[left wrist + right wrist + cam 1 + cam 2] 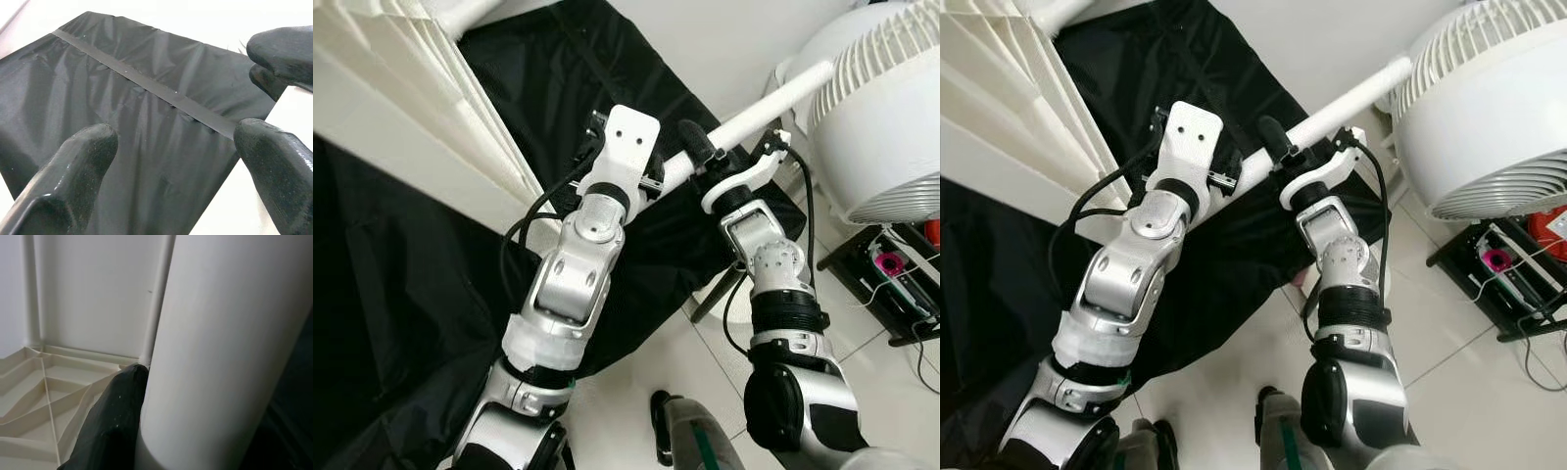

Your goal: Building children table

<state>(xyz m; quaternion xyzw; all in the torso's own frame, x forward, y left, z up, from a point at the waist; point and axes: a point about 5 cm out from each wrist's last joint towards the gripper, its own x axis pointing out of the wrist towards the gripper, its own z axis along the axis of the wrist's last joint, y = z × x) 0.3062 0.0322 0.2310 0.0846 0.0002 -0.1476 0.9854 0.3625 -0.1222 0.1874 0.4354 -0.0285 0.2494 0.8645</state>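
While the right gripper's (705, 155) fingers clasp the white table leg (773, 103), the left gripper's (171, 161) fingers gape over black cloth (137, 112).

The long white cylindrical table leg (773, 105) is partly hidden behind both wrists, and the round white fan (886, 117) is cut off beside it.

- My right hand (705, 157) sits on the long white plastic tube (773, 105), my left hand (161, 166) just beside it.
- Black fabric sheet (401, 294) lies beneath; the white round fan (876, 117) stands right.
- White ribbed panel (401, 88) lies left.
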